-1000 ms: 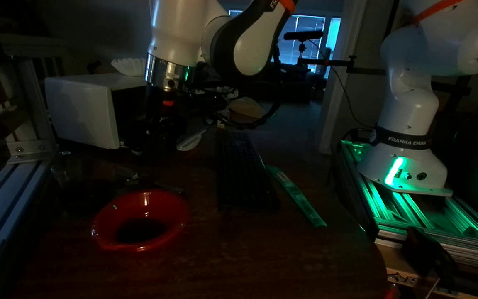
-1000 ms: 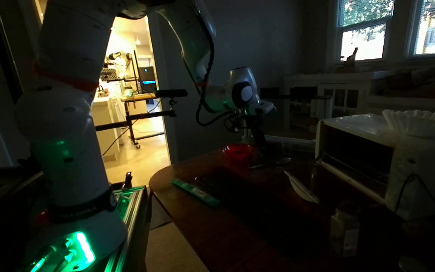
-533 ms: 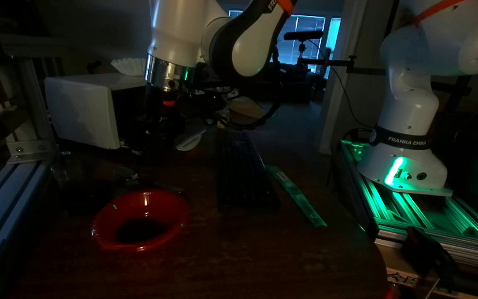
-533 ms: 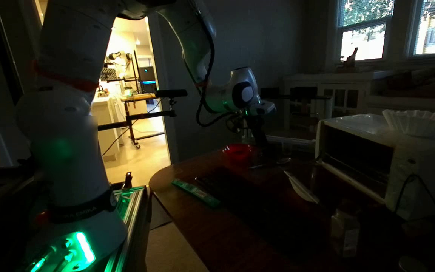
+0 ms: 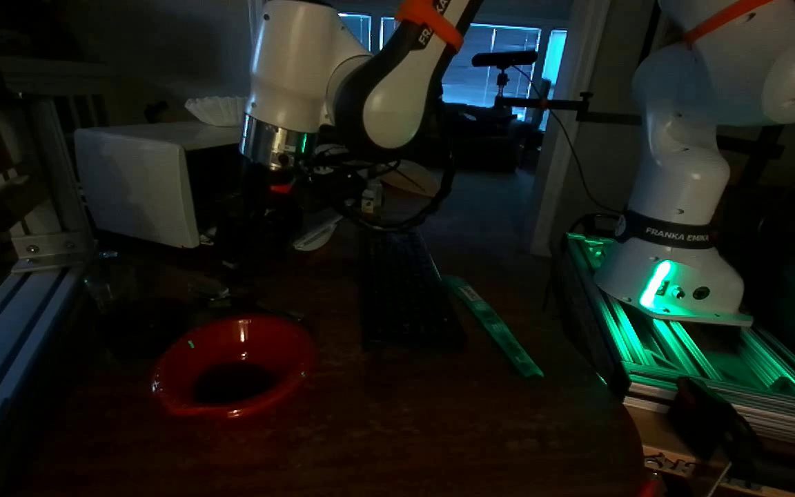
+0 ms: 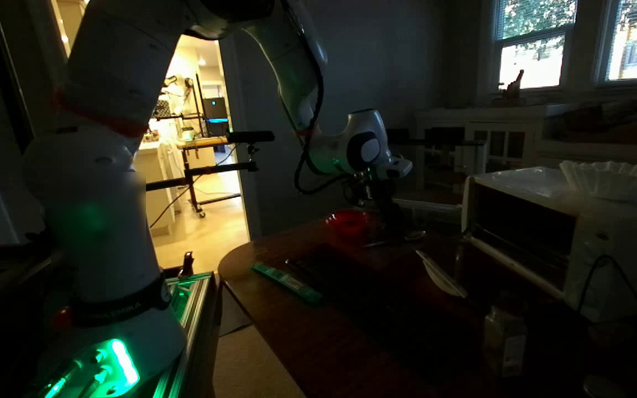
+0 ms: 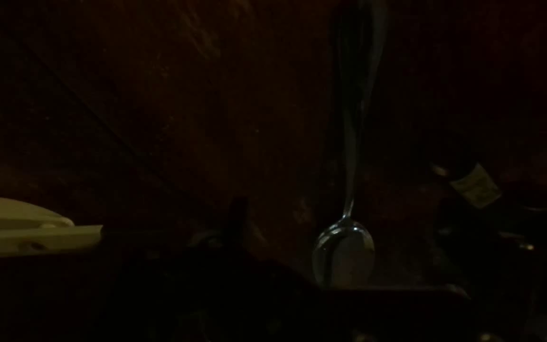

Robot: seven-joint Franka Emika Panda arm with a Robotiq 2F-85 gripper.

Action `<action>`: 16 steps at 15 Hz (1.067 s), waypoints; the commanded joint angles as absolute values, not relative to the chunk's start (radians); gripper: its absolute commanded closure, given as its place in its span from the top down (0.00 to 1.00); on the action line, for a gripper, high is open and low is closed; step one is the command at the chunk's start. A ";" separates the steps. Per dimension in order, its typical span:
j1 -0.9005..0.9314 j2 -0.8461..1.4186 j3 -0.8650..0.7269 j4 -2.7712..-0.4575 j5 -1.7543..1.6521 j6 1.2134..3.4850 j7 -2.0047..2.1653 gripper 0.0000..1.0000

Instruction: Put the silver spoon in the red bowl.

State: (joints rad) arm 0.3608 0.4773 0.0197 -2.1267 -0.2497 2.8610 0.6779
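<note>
Black gripper [image 6: 395,221] now sits lower, nearer the shiny silver metal spoon [image 7: 351,166]; jaw gap too dark to judge. Likely pre-grasp: spoon lies outside the round, bright-red bowl [image 5: 242,342].

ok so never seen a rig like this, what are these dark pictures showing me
The white machine is a robot arm, with a dark gripper for a hand. The two exterior views watch it from different places outside; the wrist view looks down from near the gripper. On the dark brown table lie a red bowl, a black keyboard, a green strip and a silver spoon, clearest in the wrist view. The spoon rests on the table close to the gripper. Nothing appears held, though the jaws are too dark to tell open from shut.
</note>
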 commanded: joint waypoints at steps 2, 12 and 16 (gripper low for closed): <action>0.397 0.558 -0.015 -2.050 -0.189 2.872 0.634 1.00; 0.434 0.625 -0.035 -1.981 -0.133 2.831 0.598 1.00; 0.445 0.627 -0.040 -1.975 -0.124 2.817 0.588 1.00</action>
State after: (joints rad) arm 0.4247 0.6141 -0.0283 -2.0022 -0.1593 2.8577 0.6188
